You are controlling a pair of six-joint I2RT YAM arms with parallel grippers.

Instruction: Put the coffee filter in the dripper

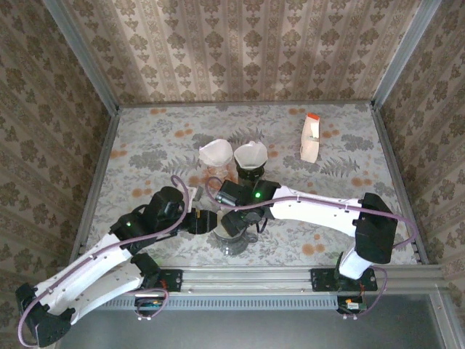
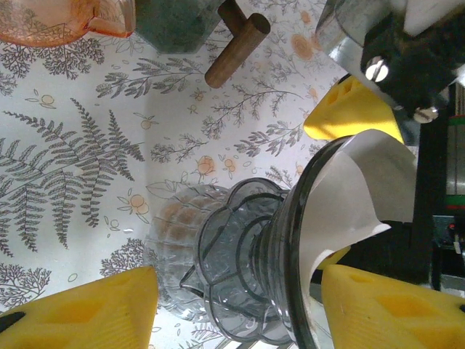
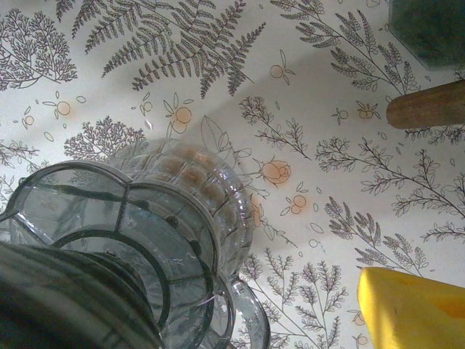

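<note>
Two arms meet over the near middle of the table, and the task looks close to done. I judge this to be the seating step, with the paper in the cone but not yet settled flat. The dripper, clear grey glass, stands on a clear glass vessel between the arms, nearer than two other drippers that already carry paper. The left gripper has its jaws about half parted with the dripper between them. Whether they press the glass or only flank it I cannot tell. The right gripper hangs over the dripper's mouth with its jaws spread wide, and I can see nothing pinched in them. The filter lies inside the mouth, its white paper following the inner wall, but one edge curls and stands proud of the rim. One right finger sits just beside that raised edge; contact cannot be made out. Seen from the right wrist, the ribbed glass is close under the camera, and a yellow finger stands off to its side, apart from the glass. The next move calls for a light touch. Either the proud edge is nudged down until the paper follows the cone, or the right arm lifts straight up and away so it does not drag the paper. The dripper should be kept steady throughout.
</note>
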